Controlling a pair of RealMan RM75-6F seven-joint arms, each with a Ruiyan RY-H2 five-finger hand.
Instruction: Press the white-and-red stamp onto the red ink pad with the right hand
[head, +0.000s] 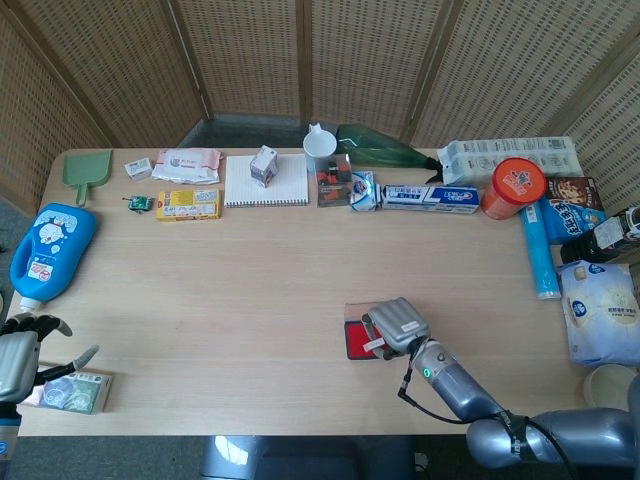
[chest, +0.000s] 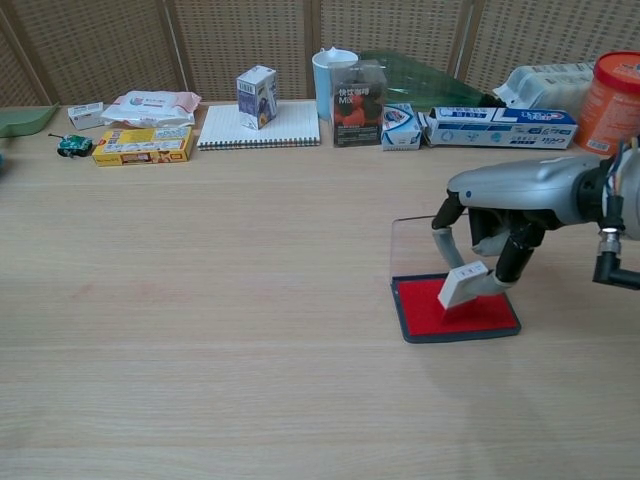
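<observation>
The red ink pad (chest: 420, 312) lies in its dark frame on the table right of centre, its clear lid (chest: 412, 250) standing open behind it. My right hand (chest: 490, 235) pinches the white-and-red stamp (chest: 462, 285) from above, and the stamp's lower end is still above the red pad, tilted. In the head view the right hand (head: 397, 325) covers most of the ink pad (head: 354, 340) and the stamp (head: 374, 343) shows as a white sliver. My left hand (head: 25, 352) is held above the table's front left edge, fingers spread, holding nothing.
Along the far edge stand a notebook (head: 266, 182) with a small carton (head: 263, 165), a white cup (head: 320, 148), a toothpaste box (head: 430, 197) and an orange can (head: 512, 187). A blue bottle (head: 48, 250) lies at left, a small packet (head: 75, 391) by my left hand.
</observation>
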